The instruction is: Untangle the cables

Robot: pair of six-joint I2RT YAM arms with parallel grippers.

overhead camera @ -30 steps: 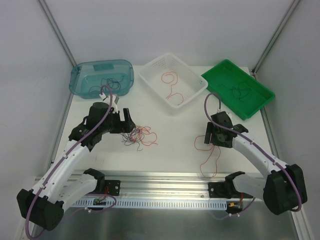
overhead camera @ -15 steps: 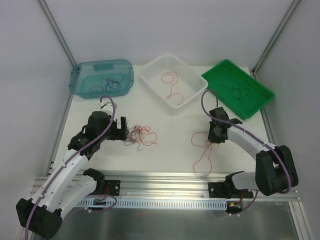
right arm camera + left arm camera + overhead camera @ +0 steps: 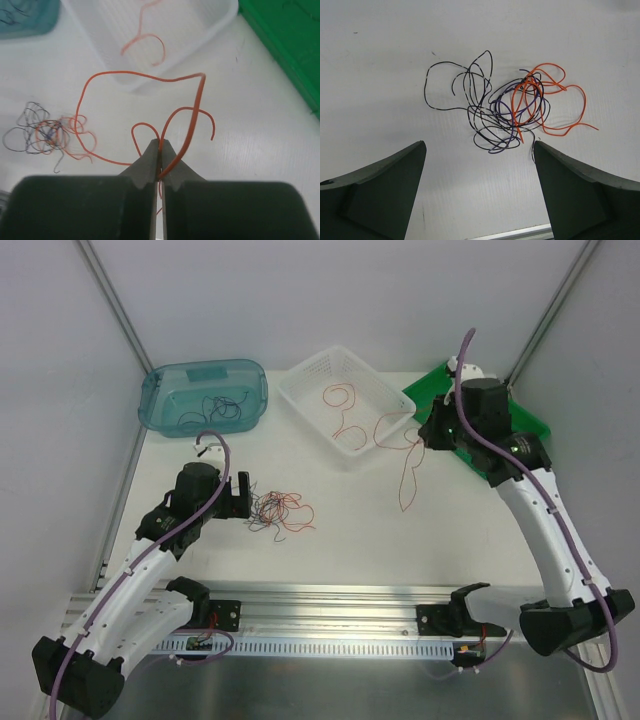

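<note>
Curling in thin loops, the cables (image 3: 506, 111) tangle — black, purple, orange.

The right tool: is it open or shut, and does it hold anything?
Shut on a red-orange cable: in the right wrist view the two fingers of the right tool press together, pinching it between them.

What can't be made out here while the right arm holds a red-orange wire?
- Top view: the right arm hides how the right end effector grips. The right wrist view shows it shut on the red-orange wire.
- Right wrist view: that wire's lower run disappears behind the fingers.
- Top view: that arm covers most of the green tray.
- Left wrist view: the tangle strands are too fine to tell which overlies which.
</note>
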